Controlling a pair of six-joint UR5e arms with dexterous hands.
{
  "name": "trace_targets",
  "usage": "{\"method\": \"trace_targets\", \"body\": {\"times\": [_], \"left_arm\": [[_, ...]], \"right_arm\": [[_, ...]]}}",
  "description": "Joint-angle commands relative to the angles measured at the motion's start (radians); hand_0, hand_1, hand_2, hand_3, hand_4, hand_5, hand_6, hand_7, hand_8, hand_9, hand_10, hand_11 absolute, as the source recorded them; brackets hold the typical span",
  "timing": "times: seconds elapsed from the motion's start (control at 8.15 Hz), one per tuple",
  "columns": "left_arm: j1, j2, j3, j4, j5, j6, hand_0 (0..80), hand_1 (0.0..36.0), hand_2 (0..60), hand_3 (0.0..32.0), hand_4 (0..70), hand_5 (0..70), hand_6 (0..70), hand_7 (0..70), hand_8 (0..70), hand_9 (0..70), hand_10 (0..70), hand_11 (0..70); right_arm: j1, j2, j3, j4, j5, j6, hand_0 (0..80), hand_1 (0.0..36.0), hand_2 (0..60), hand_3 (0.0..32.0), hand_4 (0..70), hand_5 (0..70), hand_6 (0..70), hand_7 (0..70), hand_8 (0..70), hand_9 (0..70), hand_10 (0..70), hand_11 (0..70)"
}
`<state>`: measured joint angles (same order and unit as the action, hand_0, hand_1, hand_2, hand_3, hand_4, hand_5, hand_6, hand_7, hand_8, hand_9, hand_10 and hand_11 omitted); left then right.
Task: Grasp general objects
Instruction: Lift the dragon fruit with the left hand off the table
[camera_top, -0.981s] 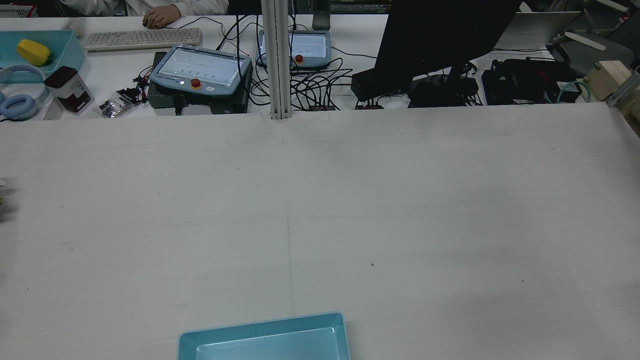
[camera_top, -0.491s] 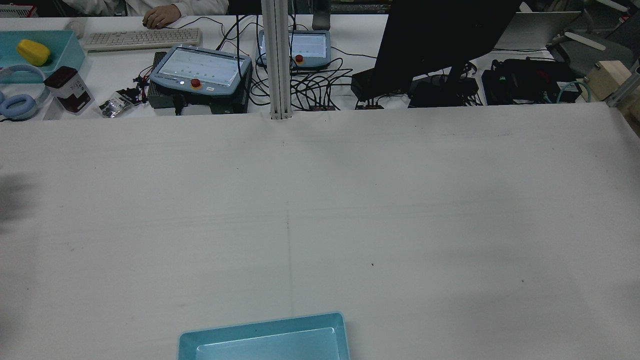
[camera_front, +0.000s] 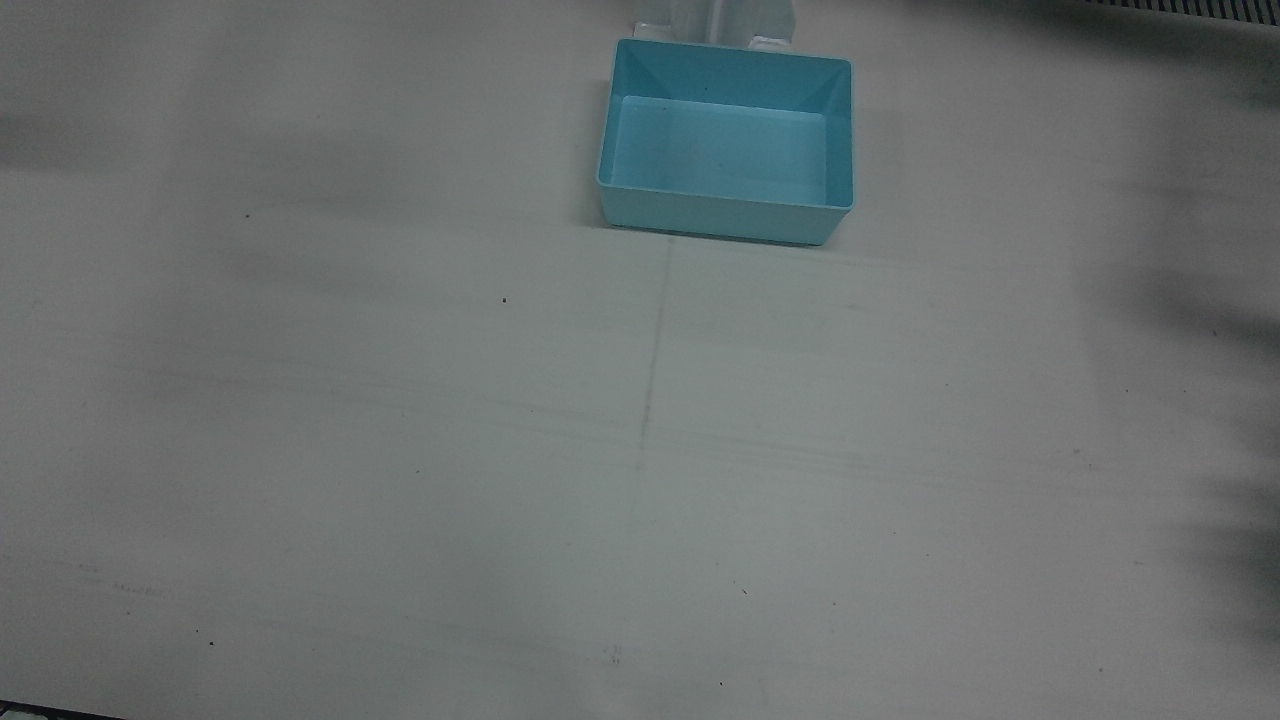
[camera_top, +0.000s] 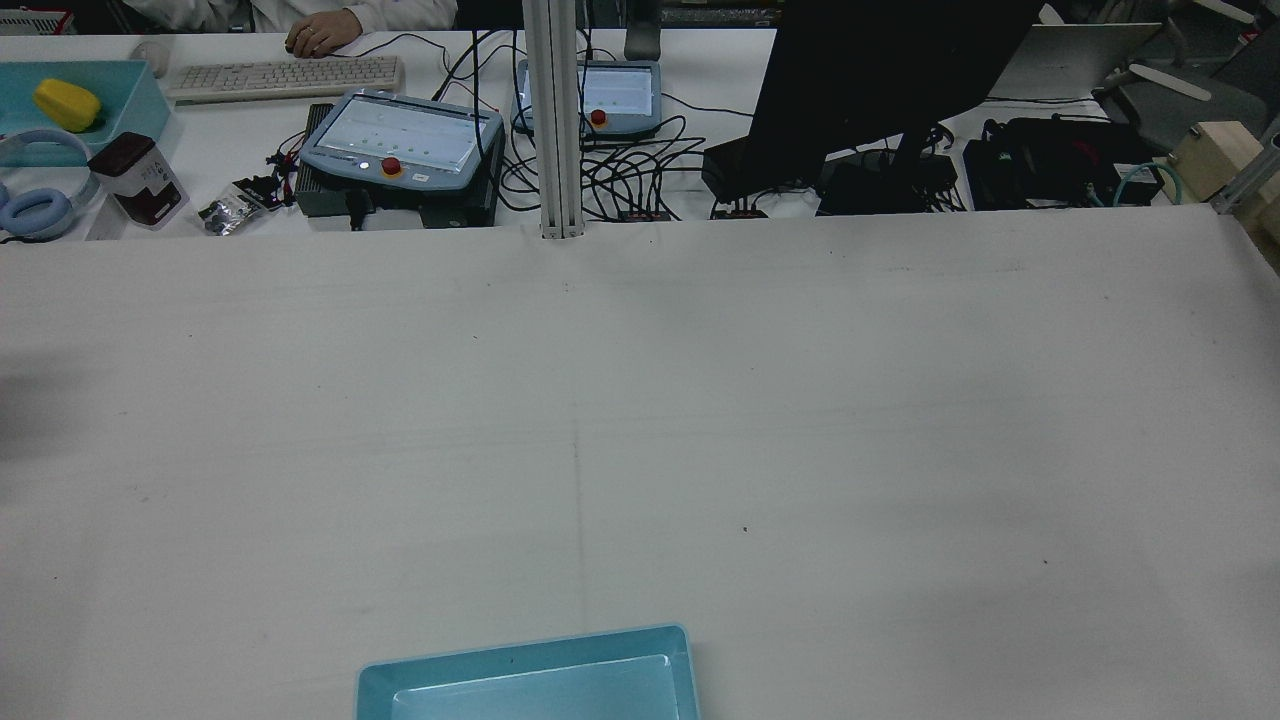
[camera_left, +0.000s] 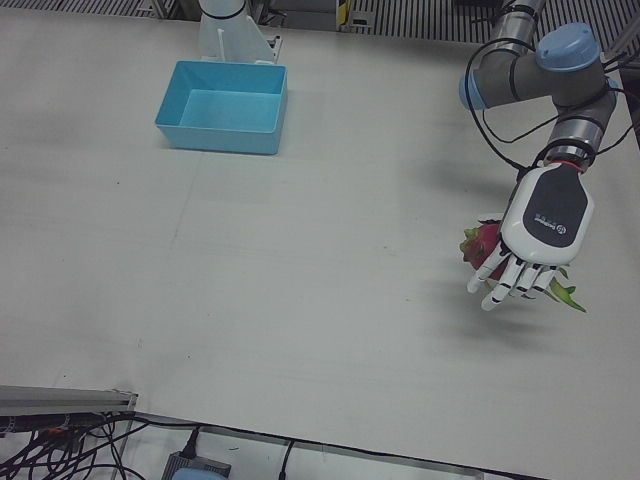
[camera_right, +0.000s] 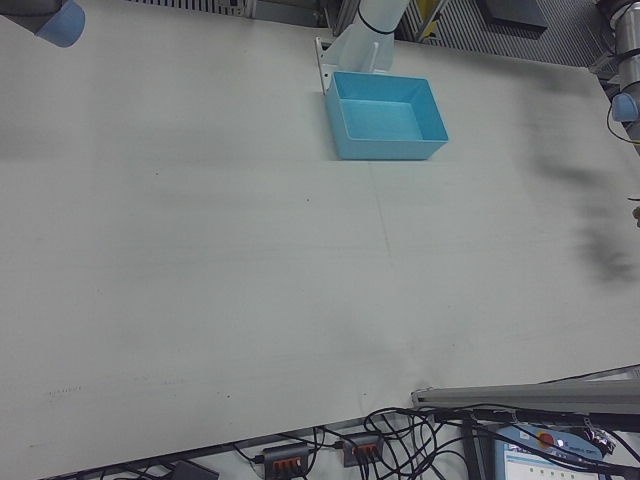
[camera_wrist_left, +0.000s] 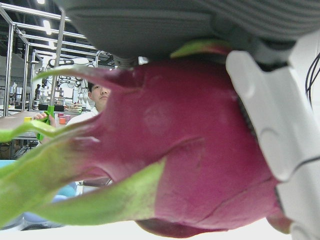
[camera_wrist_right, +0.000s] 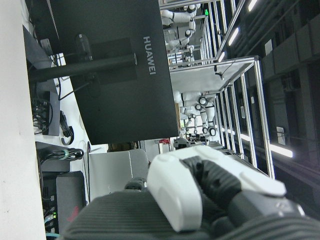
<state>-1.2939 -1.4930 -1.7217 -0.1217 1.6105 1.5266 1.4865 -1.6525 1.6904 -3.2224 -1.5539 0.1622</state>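
Left-front view: left hand (camera_left: 537, 237) w/ fingers wrapped round a dragon fruit (camera_left: 480, 243), held above the table (camera_left: 320, 300), well apart from the blue bin (camera_left: 222, 125). Right hand (camera_wrist_right: 210, 187) only partly seen; open and empty.

**Left robot hand closed on a load, right barely seen**

Left arm (camera_left: 540, 75) reaches in from the far edge, elbow bent, forearm angled down. Left robot hand (camera_left: 535, 240) back-side up, fingers (camera_left: 510, 285) curled downward around a dragon fruit (camera_left: 480, 245). Right robot hand (camera_wrist_right: 200, 195): only its own camera shows it, palm and one bent finger; open and empty.
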Motion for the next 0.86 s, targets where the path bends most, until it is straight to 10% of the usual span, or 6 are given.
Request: {"method": "trace_targets", "body": {"times": [0.0,0.49,0.74], "left_arm": [[-0.153,0.019,-0.125,0.022,0.193,-0.085,51.7,11.8,3.4,0.0,52.1,0.0,18.6,30.3,28.0,41.8,51.5,70.0],[-0.148,0.120,-0.176,-0.305,0.226,-0.518,56.3,15.2,6.8,0.0,65.2,0.0,23.3,34.9,31.0,44.8,51.3,70.0],[-0.078,0.152,-0.180,-0.407,0.226,-0.598,59.9,17.6,10.0,0.0,70.0,0.0,28.9,39.1,35.1,49.0,53.9,70.0]], "right_arm": [[0.000,0.000,0.000,0.001,0.000,-0.001,0.0,0.0,0.0,0.0,0.0,0.0,0.0,0.0,0.0,0.0,0.0,0.0],[0.000,0.000,0.000,0.001,0.000,-0.001,0.0,0.0,0.0,0.0,0.0,0.0,0.0,0.0,0.0,0.0,0.0,0.0],[0.000,0.000,0.000,0.001,0.000,-0.001,0.0,0.0,0.0,0.0,0.0,0.0,0.0,0.0,0.0,0.0,0.0,0.0]]}}
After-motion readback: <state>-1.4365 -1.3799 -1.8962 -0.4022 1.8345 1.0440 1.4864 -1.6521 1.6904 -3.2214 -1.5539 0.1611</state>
